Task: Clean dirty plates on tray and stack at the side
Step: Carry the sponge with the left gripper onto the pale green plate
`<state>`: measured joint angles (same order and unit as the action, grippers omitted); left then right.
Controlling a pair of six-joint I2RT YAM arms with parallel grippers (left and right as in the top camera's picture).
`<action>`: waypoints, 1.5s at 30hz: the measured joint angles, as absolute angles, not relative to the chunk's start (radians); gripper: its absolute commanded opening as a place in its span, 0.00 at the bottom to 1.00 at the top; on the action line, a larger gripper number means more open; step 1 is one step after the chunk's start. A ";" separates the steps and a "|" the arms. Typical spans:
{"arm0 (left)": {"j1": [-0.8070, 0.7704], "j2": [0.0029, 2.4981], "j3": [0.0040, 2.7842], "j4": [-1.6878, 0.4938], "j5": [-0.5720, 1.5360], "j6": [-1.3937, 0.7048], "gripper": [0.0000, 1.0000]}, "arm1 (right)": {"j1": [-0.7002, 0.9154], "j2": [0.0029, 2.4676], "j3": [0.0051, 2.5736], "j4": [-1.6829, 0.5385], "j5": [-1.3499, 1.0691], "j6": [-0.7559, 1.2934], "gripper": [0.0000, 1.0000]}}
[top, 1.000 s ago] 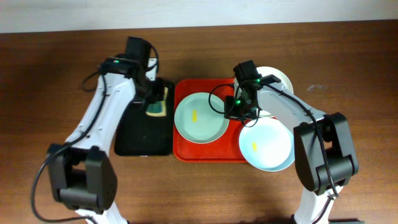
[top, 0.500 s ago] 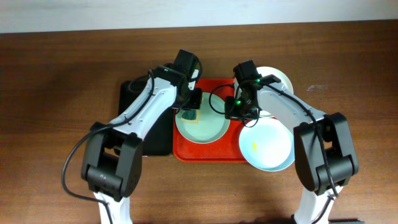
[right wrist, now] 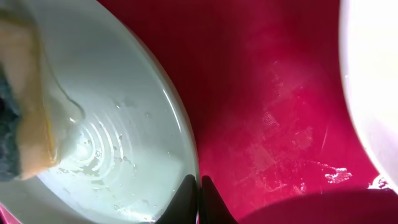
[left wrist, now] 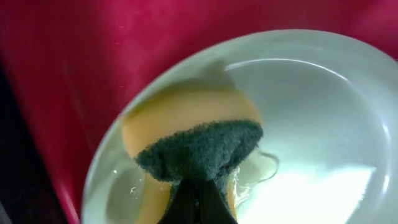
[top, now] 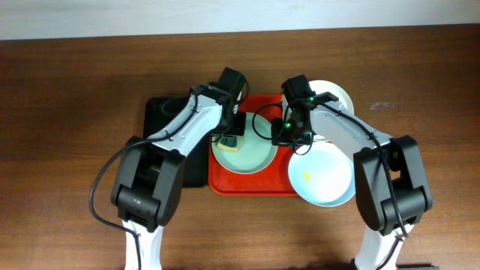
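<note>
My left gripper (left wrist: 198,198) is clamped tight on a sponge (left wrist: 199,146), the green scouring face towards the jaws and the yellow foam pressed down into the mint plate (left wrist: 311,118) directly beneath it. That plate lies in the red tray (left wrist: 87,62), which spreads out under and around both my hands. My right gripper (right wrist: 199,194) is closed to a thin pinch on the near rim of the same plate, one tip inside the rim and one on the tray side, steadying it while the other hand scrubs. So I judge I am in the wiping step on the first plate. There is a wet streak just beside the sponge, but the sponge hides the middle of the plate, so I cannot tell whether the smear is gone. Next I think the sponge needs a few passes across the centre with the rim grip kept firm so the plate does not slide, then a lift to check. Just to the right of my right hand a second mint plate (top: 322,174) hangs over the tray's edge with its yellow mark showing, a white plate (top: 339,93) sits on the hand's far side, and the black tray (top: 159,112) lies out beyond my left hand.
</note>
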<state>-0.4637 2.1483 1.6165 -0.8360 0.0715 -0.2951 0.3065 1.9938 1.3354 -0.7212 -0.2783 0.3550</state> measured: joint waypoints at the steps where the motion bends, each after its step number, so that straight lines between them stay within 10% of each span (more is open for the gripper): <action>1: -0.467 2.149 1.618 -0.841 0.075 -0.296 0.00 | 0.307 1.994 1.335 -0.720 -0.278 0.355 0.04; 45: -0.498 2.051 1.422 -0.664 0.176 -0.349 0.00 | 0.307 1.994 1.331 -0.698 -0.278 0.354 0.04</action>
<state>-0.4980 2.0510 1.4223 -0.6640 0.1761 -0.3492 0.3065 1.9938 1.3308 -0.6979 -0.2779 0.3542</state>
